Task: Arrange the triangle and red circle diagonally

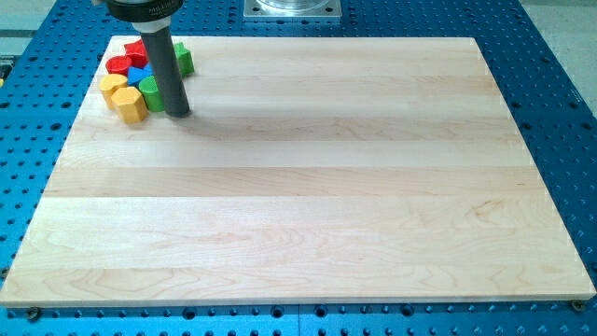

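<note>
All the blocks sit in a tight cluster at the board's top left corner. A red round block point(118, 65) lies at the cluster's left, with another red block point(137, 49) above it. A small blue block point(140, 76) lies in the middle; its shape is hard to make out. Two yellow blocks point(131, 105) point(113, 85) lie at the cluster's bottom left. One green block point(152, 93) sits beside the rod, another green block point(185, 62) is partly hidden behind it. My tip point(178, 114) rests on the board at the cluster's lower right, just right of the nearer green block.
The wooden board point(317, 205) lies on a blue perforated table point(560, 103). A metal mount point(292, 9) stands beyond the board's top edge. The arm's dark housing point(142, 9) hangs over the cluster.
</note>
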